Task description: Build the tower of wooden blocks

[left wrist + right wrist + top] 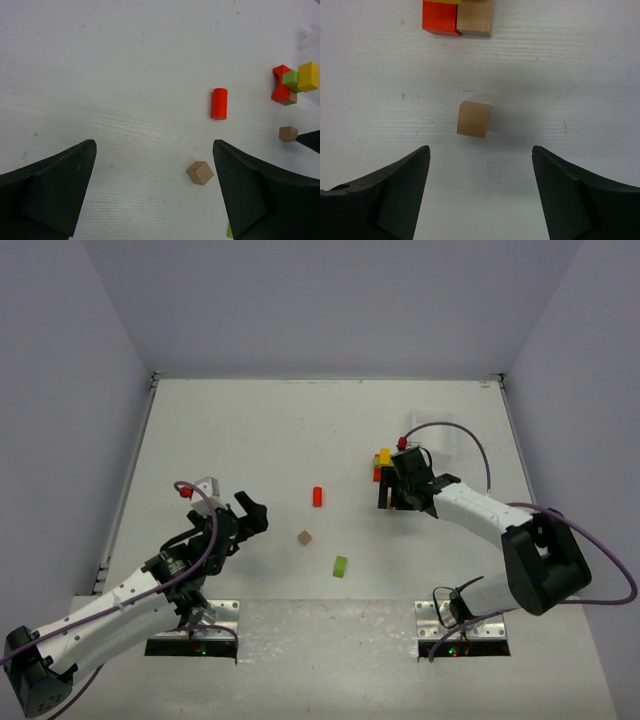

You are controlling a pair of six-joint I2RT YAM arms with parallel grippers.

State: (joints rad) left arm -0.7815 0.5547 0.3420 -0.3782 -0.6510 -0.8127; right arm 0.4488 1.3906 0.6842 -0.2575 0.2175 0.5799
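The tower (383,462) is a low cluster right of the middle: a red notched block (281,84), a green block (290,80), a yellow block (308,76) and a brown one beneath. Its red base (440,17) and brown base (476,17) show at the top of the right wrist view. A small brown cube (473,118) lies just ahead of my open right gripper (480,150), apart from the fingers. A red cylinder (317,496), another brown cube (304,537) and a green piece (340,566) lie loose mid-table. My left gripper (154,150) hangs open and holds nothing, with that cube (200,172) beside its right finger.
A pale, see-through tray (437,437) stands just behind the tower, next to the right arm's purple cable. Grey walls close in the white table (300,430) on three sides. The arm bases sit at the near edge.
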